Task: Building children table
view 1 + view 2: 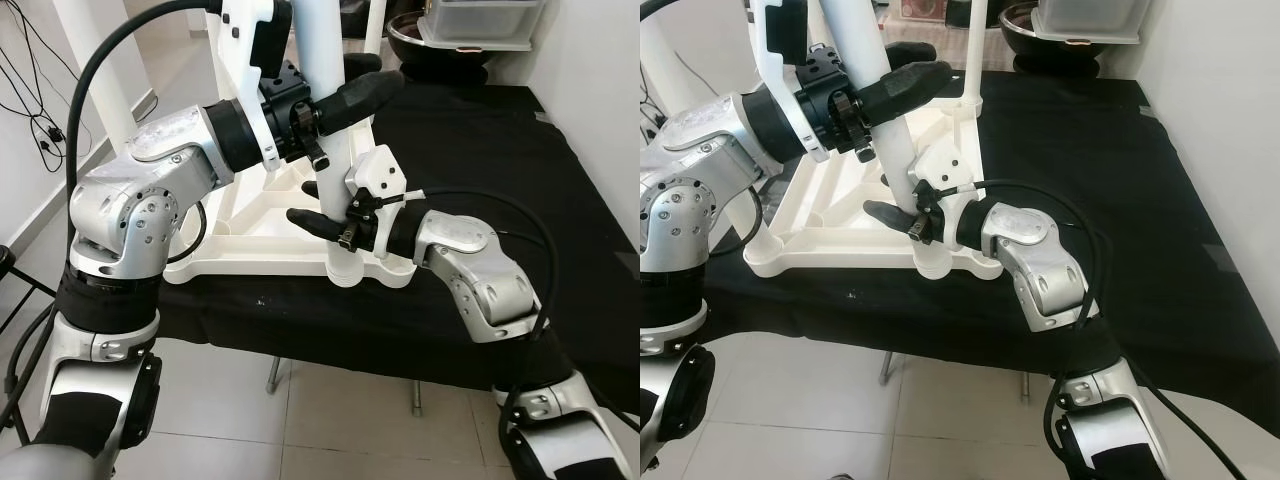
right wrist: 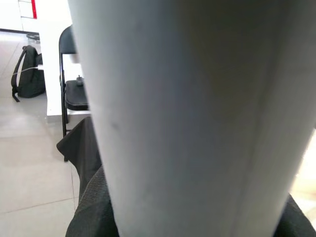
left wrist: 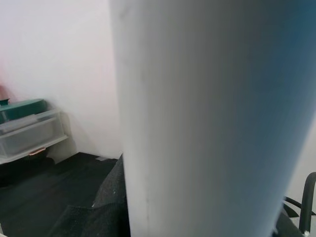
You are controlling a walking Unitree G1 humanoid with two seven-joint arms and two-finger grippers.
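Table: a black cloth-covered table (image 1: 560,200) carries the work, with tiled floor in front of it.
Tabletop piece: a white children's tabletop (image 1: 262,235) lies upside down near the front edge of the black cloth, its ribbed underside facing up.
Table leg: a white tubular table leg (image 1: 333,110) is held with its lower end free beside the front corner socket of the tabletop piece.
Left tool: the left tool (image 1: 352,82) is closed around the table leg high up, one black finger in front of the tube and one behind.
Right tool: the right tool (image 1: 322,205) grips the same leg low down, just above its free lower end, its fingers pressed to either side.
Background: clear plastic storage bins (image 1: 1090,18) sit at the far end of the table against a white wall.
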